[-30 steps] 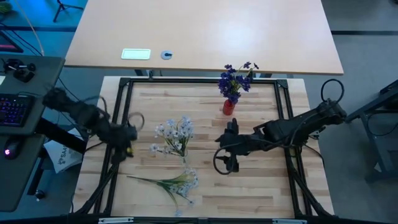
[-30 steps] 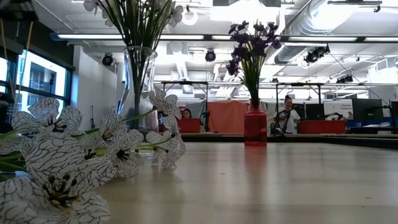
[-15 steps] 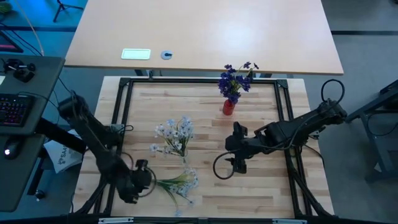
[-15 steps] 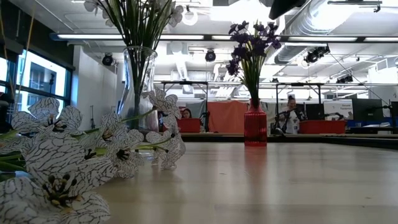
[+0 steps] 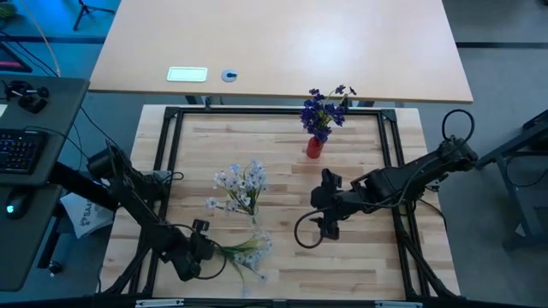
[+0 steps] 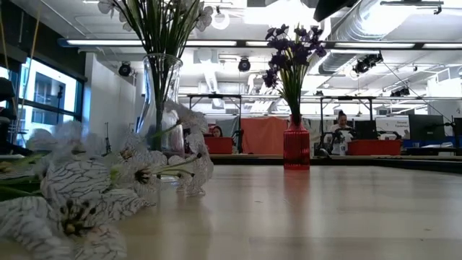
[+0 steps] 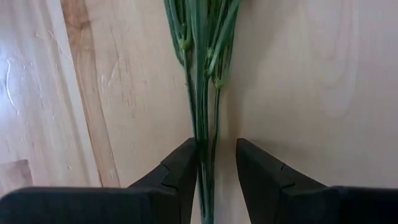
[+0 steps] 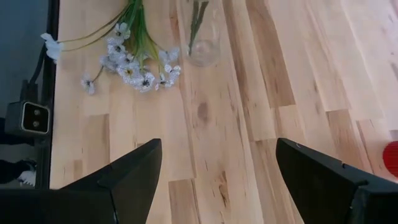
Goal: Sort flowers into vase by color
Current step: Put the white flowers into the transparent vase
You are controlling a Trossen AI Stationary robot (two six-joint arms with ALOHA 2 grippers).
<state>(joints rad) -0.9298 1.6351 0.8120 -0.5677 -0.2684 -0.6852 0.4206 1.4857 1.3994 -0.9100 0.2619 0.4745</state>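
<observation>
The left gripper (image 7: pixel 216 163) has its two fingers around the green stems of the loose white flowers (image 5: pixel 248 253) lying near the table's (image 5: pixel 360 265) front edge, not yet squeezed tight. The right gripper (image 5: pixel 323 224) waits wide open. Purple flowers (image 5: pixel 324 109) stand in the red vase (image 5: pixel 314 147).

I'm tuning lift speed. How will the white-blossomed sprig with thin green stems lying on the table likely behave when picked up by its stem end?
The white-blossomed sprig will probably droop, since its thin green stems are long and slender. It looks light. With several stems between the open fingers of the left gripper, one might slip out.
</observation>
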